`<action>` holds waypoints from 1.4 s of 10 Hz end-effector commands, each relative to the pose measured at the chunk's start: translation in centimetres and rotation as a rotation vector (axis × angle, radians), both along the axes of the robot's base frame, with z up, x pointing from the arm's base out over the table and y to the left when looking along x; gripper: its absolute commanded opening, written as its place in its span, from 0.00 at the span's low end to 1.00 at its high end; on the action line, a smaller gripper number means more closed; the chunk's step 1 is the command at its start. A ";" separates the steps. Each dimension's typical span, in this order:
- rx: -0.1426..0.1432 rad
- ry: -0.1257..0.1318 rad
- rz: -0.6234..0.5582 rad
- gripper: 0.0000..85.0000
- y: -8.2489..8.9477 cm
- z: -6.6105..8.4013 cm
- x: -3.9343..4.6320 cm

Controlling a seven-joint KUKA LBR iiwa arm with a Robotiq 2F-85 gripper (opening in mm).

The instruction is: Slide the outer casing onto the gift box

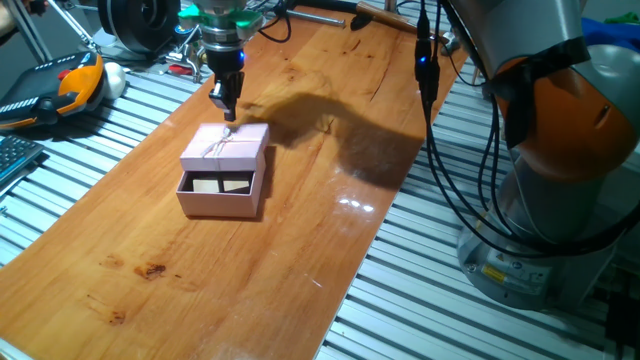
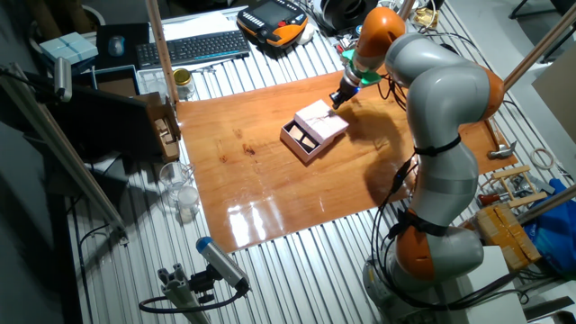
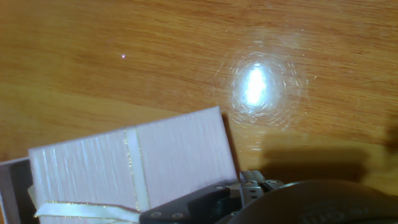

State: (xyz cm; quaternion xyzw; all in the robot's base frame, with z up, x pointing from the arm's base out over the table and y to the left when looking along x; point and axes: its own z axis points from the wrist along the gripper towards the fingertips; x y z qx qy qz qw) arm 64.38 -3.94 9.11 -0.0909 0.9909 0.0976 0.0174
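Note:
The outer casing (image 1: 228, 148) is a pale pink cover with a light string and bow on top, resting on the open gift box. The gift box (image 1: 222, 185) sits partly under it, and its tan squares show at the casing's near edge. In the other fixed view the tray (image 2: 300, 138) sticks out from the casing (image 2: 324, 121) on the left. My gripper (image 1: 224, 108) hangs just above the casing's far edge, next to the bow, fingers together and holding nothing. The hand view shows the casing top (image 3: 174, 155) right beside the gripper (image 3: 249, 182).
An orange and black teach pendant (image 1: 60, 85) lies off the table's far left corner. A keyboard (image 2: 193, 47) and a small jar (image 2: 183, 83) sit beyond the board. A hammer (image 2: 499, 148) lies at the right. The robot base (image 1: 560, 180) stands at the right.

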 end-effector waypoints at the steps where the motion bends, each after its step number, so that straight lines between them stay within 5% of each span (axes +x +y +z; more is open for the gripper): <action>1: 0.000 0.001 -0.003 0.00 0.1 0.0 -0.01; 6: -0.014 -0.023 0.021 0.00 -0.9 -1.7 0.70; 14: -0.019 -0.035 0.022 0.00 0.4 -4.3 0.19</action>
